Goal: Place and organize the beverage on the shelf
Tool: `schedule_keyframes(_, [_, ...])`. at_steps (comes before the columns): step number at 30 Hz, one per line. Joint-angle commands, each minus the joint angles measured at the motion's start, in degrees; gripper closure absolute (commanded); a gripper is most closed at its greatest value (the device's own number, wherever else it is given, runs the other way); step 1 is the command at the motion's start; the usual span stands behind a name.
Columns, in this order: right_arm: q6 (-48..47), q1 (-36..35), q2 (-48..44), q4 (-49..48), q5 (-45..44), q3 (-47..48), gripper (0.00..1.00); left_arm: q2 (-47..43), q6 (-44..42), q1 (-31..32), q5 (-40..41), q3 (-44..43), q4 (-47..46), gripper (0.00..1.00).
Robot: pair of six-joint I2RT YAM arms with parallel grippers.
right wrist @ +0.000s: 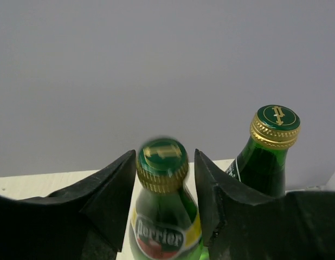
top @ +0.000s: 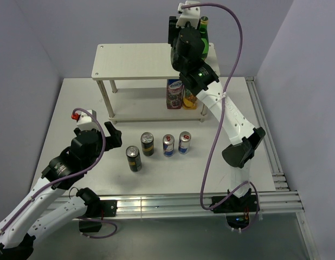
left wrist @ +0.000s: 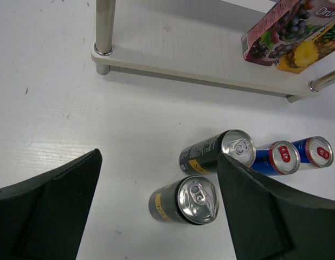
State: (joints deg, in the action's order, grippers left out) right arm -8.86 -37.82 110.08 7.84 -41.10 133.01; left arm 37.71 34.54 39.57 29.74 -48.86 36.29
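Note:
Two green glass bottles stand on the top board of the shelf (top: 135,60) at its right end. In the right wrist view one bottle (right wrist: 163,227) stands between the fingers of my right gripper (right wrist: 165,157). Its cap is blurred and a small gap shows at each side. The second bottle (right wrist: 268,162) stands just to the right; its neck shows in the top view (top: 203,26). Two dark cans (top: 134,158) (top: 148,144) and two blue-and-silver cans (top: 168,145) (top: 184,142) stand on the table in front of the shelf. My left gripper (left wrist: 159,157) is open and empty to the left of the nearer dark can (left wrist: 184,200).
Two juice cartons (top: 175,93) (top: 189,100) stand on the shelf's lower board (left wrist: 200,59) at its right. A shelf leg (left wrist: 104,27) stands ahead of the left gripper. Grey walls close the back and sides. A rail (top: 265,135) runs along the table's right edge.

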Motion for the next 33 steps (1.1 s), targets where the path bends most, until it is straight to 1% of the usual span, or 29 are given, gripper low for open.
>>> schedule_keyframes(1, [-0.3,0.3,-0.6,-3.7,1.4,-0.3,0.44,-0.3,-0.4,-0.1,-0.9,0.2,-1.1,0.06])
schedule_keyframes(3, [-0.3,0.3,-0.7,-3.7,1.6,-0.6,0.33,-0.4,-0.4,-0.2,-0.9,0.2,-1.1,0.06])
schedule_keyframes(4, [-0.2,0.3,-0.7,-3.6,1.6,-0.6,0.31,-0.4,-0.4,-0.1,-0.8,0.2,-1.2,0.06])
schedule_keyframes(11, [0.2,0.3,-0.6,-3.4,1.2,-1.0,0.27,-0.5,-0.6,-0.2,-0.8,0.2,-1.2,0.06])
schedule_keyframes(12, [0.3,0.3,-0.8,-3.4,1.1,-1.3,0.24,-0.4,-0.6,-0.2,-0.8,0.3,-1.1,0.06])
schedule_keyframes(13, [0.4,0.3,-0.9,-3.5,1.0,-1.5,0.21,-0.4,-0.7,-0.1,-0.8,0.2,-1.2,0.06])
schedule_keyframes(14, [0.3,0.1,-1.1,-3.5,0.8,-1.8,0.15,-0.3,-0.7,-0.1,-0.8,0.2,-1.2,0.06])
schedule_keyframes(15, [0.3,0.0,-1.3,-3.4,0.6,-2.0,0.06,-0.2,-0.7,-0.1,-0.7,0.2,-1.2,0.06])
schedule_keyframes(16, [0.3,-0.1,-1.6,-3.3,0.3,-2.1,0.01,-0.2,-0.7,-0.1,-0.8,0.1,-1.3,0.06])
schedule_keyframes(19, [0.1,-0.8,-3.3,-3.3,-0.3,-3.5,0.00,0.2,-0.8,-0.2,-0.7,0.0,-1.2,0.06])
schedule_keyframes(21, [-0.6,-1.8,-5.2,-4.1,-1.0,-6.0,0.00,0.2,-0.8,-0.1,-0.7,0.1,-1.2,0.06])
schedule_keyframes(24, [-2.6,-3.7,-8.2,-7.6,-2.3,-10.8,0.00,0.0,-0.8,-0.1,-0.6,0.1,-1.2,0.06])
schedule_keyframes(29, [-3.1,-6.1,-11.9,-7.7,-5.3,-16.2,0.00,0.2,-0.8,-0.2,-0.5,0.0,-1.1,0.06])
schedule_keyframes(31, [-2.7,-7.3,-13.6,-10.0,-6.4,-18.6,0.00,0.3,-0.7,-0.1,-0.2,0.0,-1.1,0.06])
schedule_keyframes(33, [-2.8,-8.4,-16.6,-12.7,-8.7,-23.4,0.00,0.5,-0.7,-0.1,0.0,0.0,-1.0,0.06])
